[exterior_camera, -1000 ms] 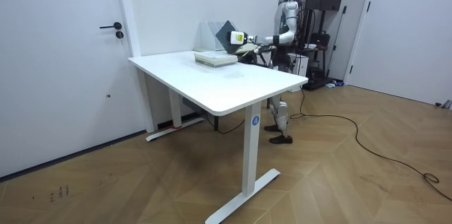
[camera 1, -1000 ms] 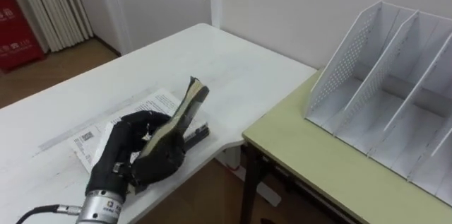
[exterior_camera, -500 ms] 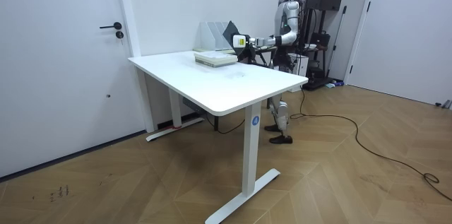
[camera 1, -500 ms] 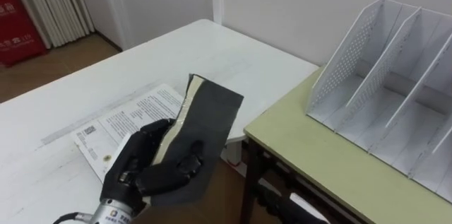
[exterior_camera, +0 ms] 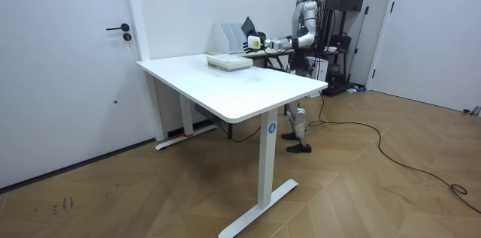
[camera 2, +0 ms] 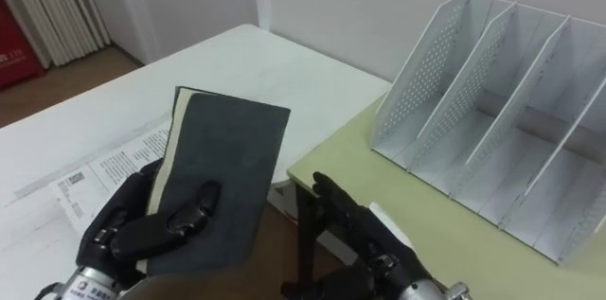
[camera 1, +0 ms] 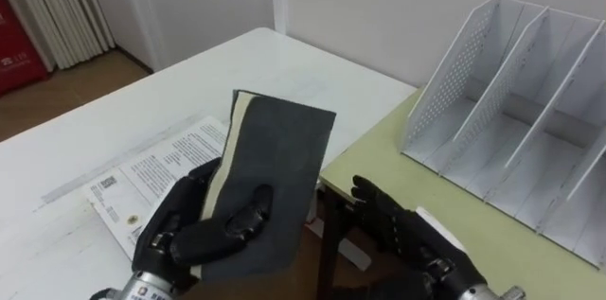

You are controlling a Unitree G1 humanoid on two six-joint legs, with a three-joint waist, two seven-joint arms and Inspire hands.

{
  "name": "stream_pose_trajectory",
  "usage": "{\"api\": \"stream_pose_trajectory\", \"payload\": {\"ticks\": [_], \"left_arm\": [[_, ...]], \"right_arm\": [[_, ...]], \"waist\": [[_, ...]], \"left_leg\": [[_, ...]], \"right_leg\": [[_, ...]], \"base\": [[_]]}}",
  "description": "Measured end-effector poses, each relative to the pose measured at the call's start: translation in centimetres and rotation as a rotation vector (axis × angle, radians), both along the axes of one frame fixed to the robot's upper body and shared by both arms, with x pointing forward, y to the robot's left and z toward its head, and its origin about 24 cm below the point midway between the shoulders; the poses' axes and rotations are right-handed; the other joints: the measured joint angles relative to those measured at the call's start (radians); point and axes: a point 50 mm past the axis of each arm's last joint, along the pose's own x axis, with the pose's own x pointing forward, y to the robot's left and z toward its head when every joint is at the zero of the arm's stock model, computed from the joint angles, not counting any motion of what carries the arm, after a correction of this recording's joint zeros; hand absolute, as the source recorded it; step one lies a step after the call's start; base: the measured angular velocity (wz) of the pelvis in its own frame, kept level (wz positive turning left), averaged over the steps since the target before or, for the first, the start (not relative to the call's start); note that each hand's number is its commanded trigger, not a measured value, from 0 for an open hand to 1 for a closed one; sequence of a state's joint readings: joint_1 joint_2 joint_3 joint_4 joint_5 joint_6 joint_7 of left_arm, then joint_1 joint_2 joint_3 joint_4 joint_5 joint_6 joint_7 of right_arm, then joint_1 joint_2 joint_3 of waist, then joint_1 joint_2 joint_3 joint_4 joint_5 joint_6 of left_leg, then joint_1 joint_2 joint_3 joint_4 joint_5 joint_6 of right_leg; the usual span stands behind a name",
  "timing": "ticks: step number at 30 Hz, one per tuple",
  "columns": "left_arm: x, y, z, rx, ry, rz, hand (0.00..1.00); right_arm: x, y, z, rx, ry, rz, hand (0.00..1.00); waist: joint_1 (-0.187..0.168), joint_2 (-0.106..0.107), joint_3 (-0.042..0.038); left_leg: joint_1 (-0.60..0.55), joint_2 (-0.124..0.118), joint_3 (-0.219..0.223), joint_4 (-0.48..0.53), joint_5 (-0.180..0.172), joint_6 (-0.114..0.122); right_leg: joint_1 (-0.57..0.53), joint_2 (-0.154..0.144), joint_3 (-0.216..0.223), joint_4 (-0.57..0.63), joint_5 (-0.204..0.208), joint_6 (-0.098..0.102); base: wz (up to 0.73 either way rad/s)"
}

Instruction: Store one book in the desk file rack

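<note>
Robot stands at the far side of the white table, next to the green desk that adjoins it. The left hand holds the book, a thin dark grey volume with pale page edges. Its thumb is curled over the lower front cover, with the fingers behind. The book is off the table, roughly upright with its cover facing the camera, and hangs over the table's corner near the gap between the two desks. A printed booklet lies flat on the white table below the hand. The right hand is low over the near edge of the green desk, with fingers straight and spread, holding nothing, just beside the book's lower corner. The file rack stands on the green desk, well apart from the book. It is white with perforated sides, and the slots visible are empty. Progress: pickup done, carry about midway by my reading. Left to do: bring the book across to the rack, line it up with a slot, slide it in and let go. The right hand looks placed to help steady it, but that is a guess.
</note>
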State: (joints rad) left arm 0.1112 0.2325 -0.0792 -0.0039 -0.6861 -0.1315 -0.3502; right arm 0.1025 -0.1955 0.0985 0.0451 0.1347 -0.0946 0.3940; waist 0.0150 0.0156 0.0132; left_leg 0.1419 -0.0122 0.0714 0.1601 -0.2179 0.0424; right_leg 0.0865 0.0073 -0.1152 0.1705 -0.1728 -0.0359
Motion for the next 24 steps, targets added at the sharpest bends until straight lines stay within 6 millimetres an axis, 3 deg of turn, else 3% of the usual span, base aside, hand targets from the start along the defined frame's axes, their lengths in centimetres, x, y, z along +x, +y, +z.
{"api": "stream_pose_trajectory", "payload": {"ticks": [4,10,24], "left_arm": [[-0.1,-0.1,0.1,-0.098,-0.009,-0.054,1.00],[-0.3,-0.5,0.1,-0.107,-0.020,-0.139,1.00],[-0.7,-1.4,0.7,-0.146,-0.065,-0.321,1.00]], "right_arm": [[0.2,0.0,1.1,0.128,-0.026,0.027,0.00],[0.1,0.5,2.2,0.259,-0.049,0.115,0.00],[-0.5,1.8,2.2,0.378,0.011,0.339,0.00]], "waist": [[-0.009,-0.001,0.0008],[-0.004,-0.001,0.0009],[-0.007,-0.013,0.0030]], "left_leg": [[-0.007,0.000,0.000,0.000,0.000,0.000],[-0.012,0.001,0.000,0.003,0.000,0.000],[-0.034,0.000,-0.001,0.006,0.000,0.000]], "right_leg": [[-0.007,0.000,0.001,0.000,0.000,0.000],[-0.021,0.002,0.016,0.013,0.000,0.000],[-0.055,0.002,0.032,0.032,0.002,0.001]], "base": [[0.00],[-0.05],[-0.03]]}}
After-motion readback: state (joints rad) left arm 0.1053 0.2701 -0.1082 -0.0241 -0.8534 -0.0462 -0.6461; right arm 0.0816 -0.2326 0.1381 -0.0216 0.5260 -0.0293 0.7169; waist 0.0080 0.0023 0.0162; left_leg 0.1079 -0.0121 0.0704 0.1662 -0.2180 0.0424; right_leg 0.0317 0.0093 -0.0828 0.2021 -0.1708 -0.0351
